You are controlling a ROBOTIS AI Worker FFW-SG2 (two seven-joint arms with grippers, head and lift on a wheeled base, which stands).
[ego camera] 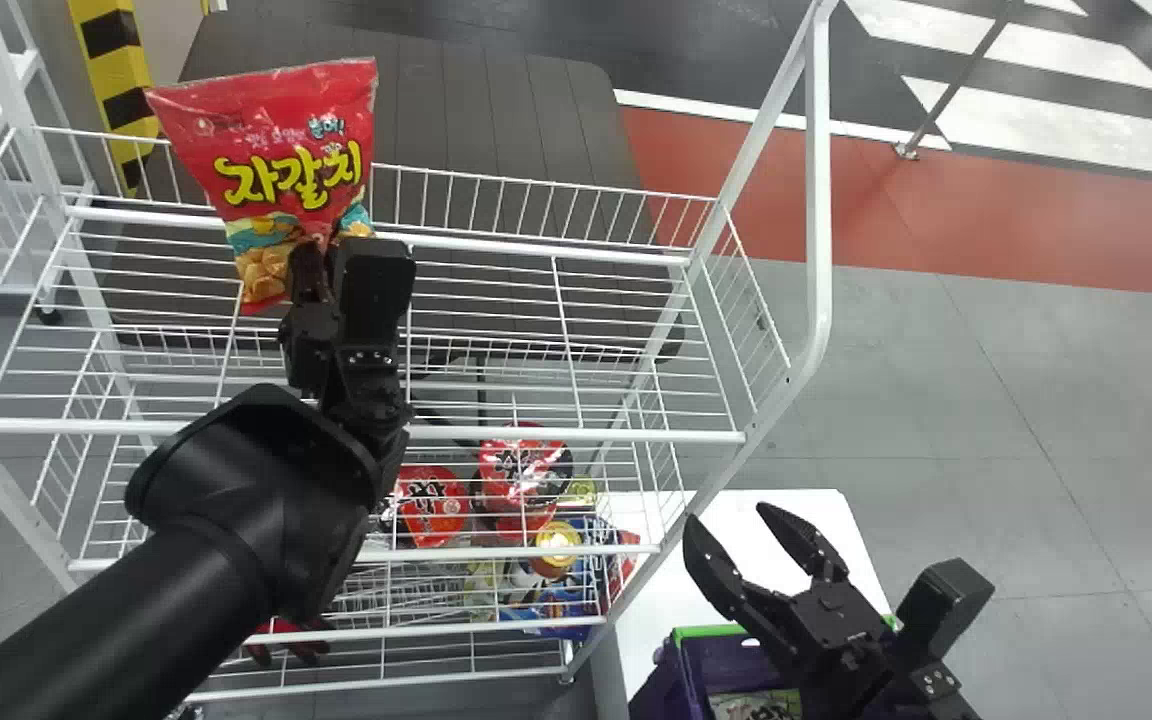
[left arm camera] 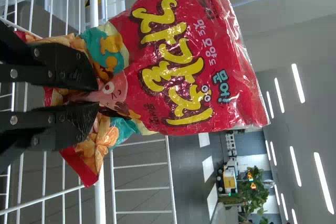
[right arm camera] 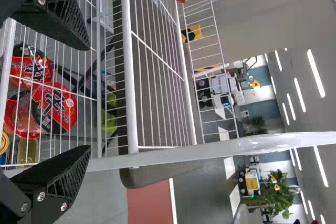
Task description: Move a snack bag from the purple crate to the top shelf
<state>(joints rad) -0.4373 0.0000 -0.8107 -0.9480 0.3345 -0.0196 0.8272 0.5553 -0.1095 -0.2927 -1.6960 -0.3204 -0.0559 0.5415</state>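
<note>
Red snack bag [ego camera: 276, 140], one, glossy, held up above the top shelf [ego camera: 586, 435] at its far side. Label: large yellow characters with dark outlines across the front; smaller teal and pale lettering beside them; a small round emblem near the upper seal; pictured golden snacks and a pink cartoon face below.

Left gripper [ego camera: 329, 246]: closed on the bag's lower part, the film bunched between its two black fingers, seal end uppermost. Whether the bag touches the shelf cannot be told.

Right gripper [ego camera: 726, 512]: fingers spread wide, empty, above the white table [ego camera: 661, 610] to the right of the rack.

Purple crate, green-rimmed [ego camera: 671, 680], below the right gripper and partly covered by it; inside, a packet [ego camera: 756, 705] with dark print on a pale green ground.

White wire rack, several tiers. Obstacles: the low back rail [ego camera: 536, 192] stands behind the bag; a thick white upright [ego camera: 817, 200] rises between the two grippers.

Lower tier, seen through the wires: red noodle packages [ego camera: 431, 505] with bold black characters on red; a round yellow-topped container [ego camera: 557, 540]; blue packets [ego camera: 564, 605].

Surroundings: yellow-and-black striped post [ego camera: 116, 70]; dark slatted surface [ego camera: 496, 110] behind the rack; grey floor with a red band [ego camera: 936, 220] and white markings.
</note>
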